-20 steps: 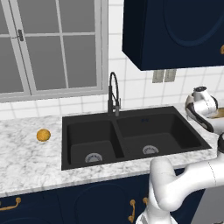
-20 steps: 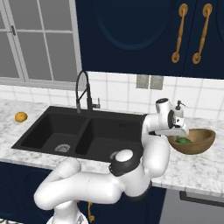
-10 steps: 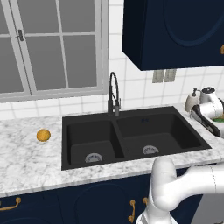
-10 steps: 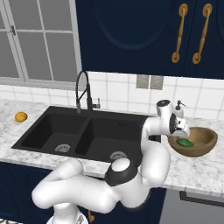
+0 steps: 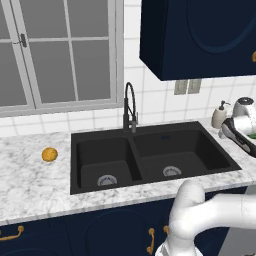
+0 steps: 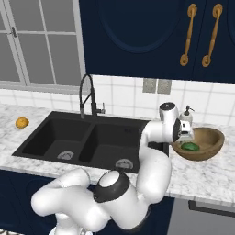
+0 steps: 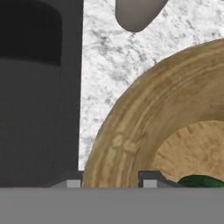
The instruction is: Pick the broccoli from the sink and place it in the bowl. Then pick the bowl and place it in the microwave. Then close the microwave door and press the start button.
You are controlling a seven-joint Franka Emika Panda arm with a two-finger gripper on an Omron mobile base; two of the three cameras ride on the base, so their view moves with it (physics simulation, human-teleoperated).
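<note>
Broccoli [image 6: 189, 147] lies inside the wooden bowl [image 6: 206, 148], which sits on the marble tabletop [image 6: 202, 176] just right of the black double sink [image 6: 87, 140]. Over the bowl's left rim hangs the hand [image 7: 111, 183], its two dark fingertips [image 7: 148, 179] set apart, one on each side of the rim; whether they press the wood I cannot tell. A soap dispenser [image 6: 186, 114] stands behind the bowl by the tiled wall. Far left on the tabletop rests an orange [image 6: 21, 122], well apart from everything.
</note>
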